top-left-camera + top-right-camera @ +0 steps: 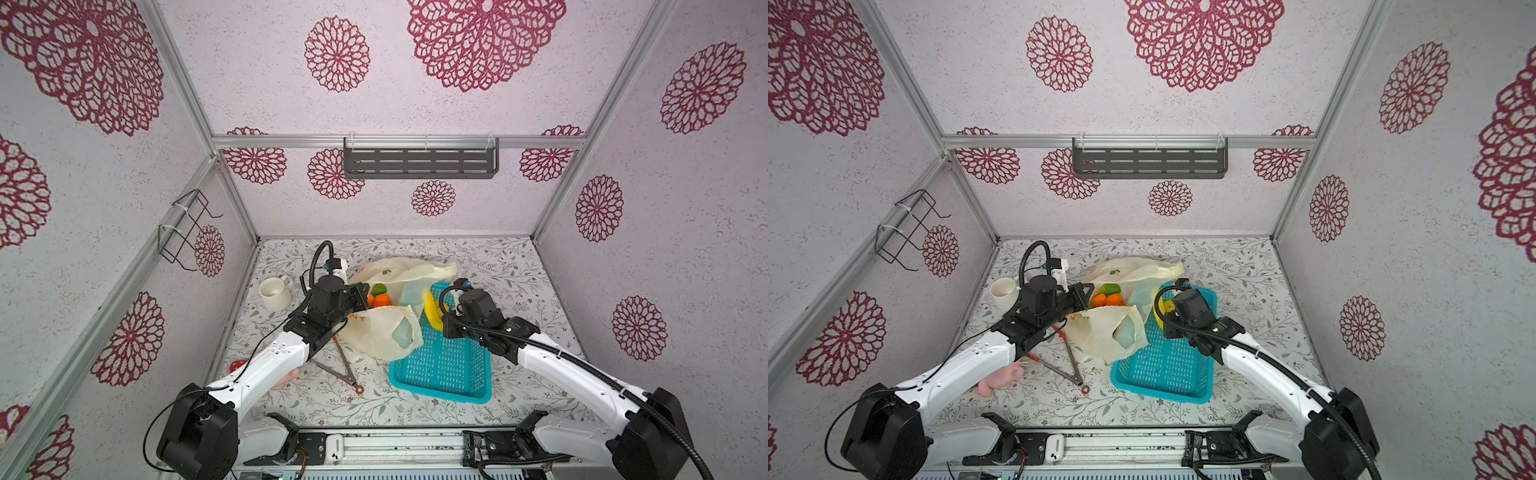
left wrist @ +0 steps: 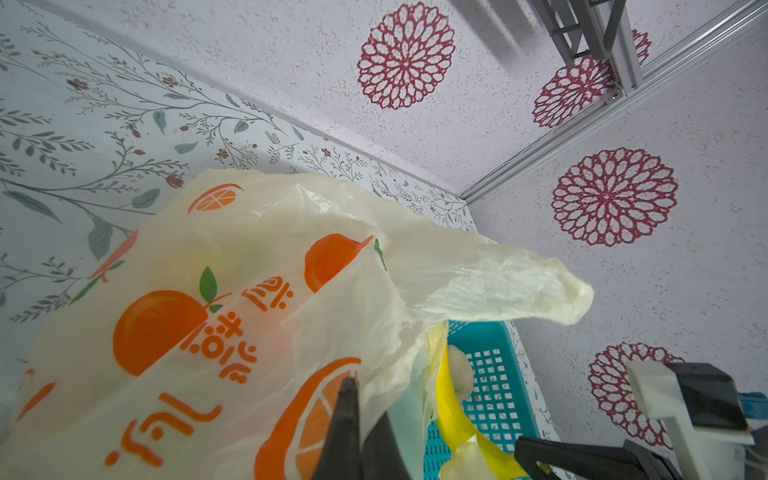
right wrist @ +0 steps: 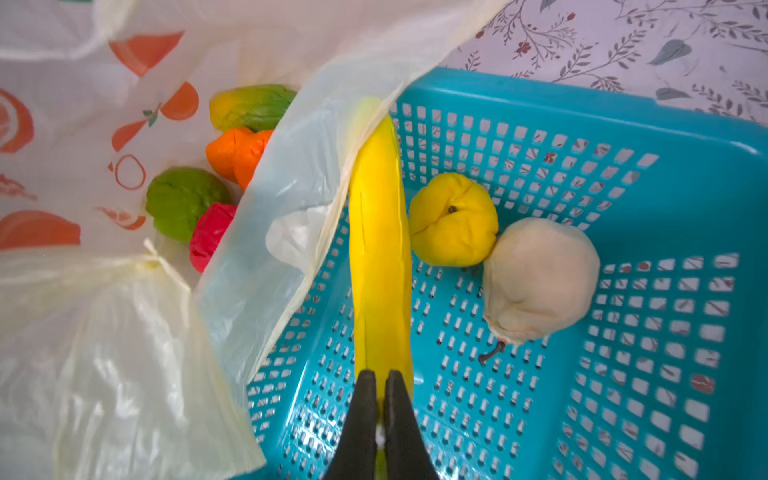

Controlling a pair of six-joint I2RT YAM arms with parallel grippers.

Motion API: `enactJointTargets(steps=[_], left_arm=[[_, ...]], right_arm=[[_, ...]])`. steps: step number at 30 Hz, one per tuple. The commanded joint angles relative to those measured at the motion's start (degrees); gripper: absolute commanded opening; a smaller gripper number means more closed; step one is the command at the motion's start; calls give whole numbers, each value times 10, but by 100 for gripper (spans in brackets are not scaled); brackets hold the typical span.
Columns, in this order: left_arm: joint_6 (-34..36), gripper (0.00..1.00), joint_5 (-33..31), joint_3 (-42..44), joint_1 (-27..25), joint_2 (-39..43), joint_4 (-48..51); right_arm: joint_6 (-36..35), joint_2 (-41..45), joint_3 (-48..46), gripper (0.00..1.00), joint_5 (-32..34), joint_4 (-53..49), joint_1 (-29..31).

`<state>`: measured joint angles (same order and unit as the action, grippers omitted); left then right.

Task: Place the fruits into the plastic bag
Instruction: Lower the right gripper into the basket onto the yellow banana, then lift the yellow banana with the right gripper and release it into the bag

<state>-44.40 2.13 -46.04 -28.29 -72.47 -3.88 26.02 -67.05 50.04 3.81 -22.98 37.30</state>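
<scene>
The plastic bag (image 1: 386,332) lies in mid-table with its mouth spread, cream with orange prints (image 2: 249,311). My left gripper (image 2: 361,415) is shut on the bag's edge and holds it up. Inside the bag lie a green ball (image 3: 183,199), orange pieces (image 3: 237,151), a red ball (image 3: 208,237) and a yellow-green piece (image 3: 253,106). My right gripper (image 3: 380,376) is shut on the near end of the yellow banana (image 3: 380,249). The banana's far tip is under the bag's rim. Beside the banana sit a yellow piece (image 3: 453,220) and a whitish lumpy one (image 3: 540,278).
The banana and those two pieces lie in a turquoise perforated basket (image 1: 444,365), which the bag partly overlaps. A white mug (image 1: 274,293) stands at the left, metal tongs (image 1: 345,365) lie by the left arm, and a pink plush toy (image 1: 1000,378) is under it.
</scene>
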Motion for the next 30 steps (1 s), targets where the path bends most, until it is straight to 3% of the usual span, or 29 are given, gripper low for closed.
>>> enactJointTargets(steps=[1,9,16,23,30], left_arm=[[-2,0,5,-17,-5,-7,-11],[7,0,6,-23,-4,-11,-10],[8,0,8,-26,-4,-12,-9],[9,0,6,-28,-4,-14,-8],[1,0,2,-27,-5,-12,-7]], right_arm=[[-69,26,41,0,-34,-94,-9],[-161,33,118,0,-142,-197,-42],[-228,-4,199,0,-156,-290,-48],[-183,-40,171,0,-165,-146,-49],[-138,-130,199,0,-173,0,-47]])
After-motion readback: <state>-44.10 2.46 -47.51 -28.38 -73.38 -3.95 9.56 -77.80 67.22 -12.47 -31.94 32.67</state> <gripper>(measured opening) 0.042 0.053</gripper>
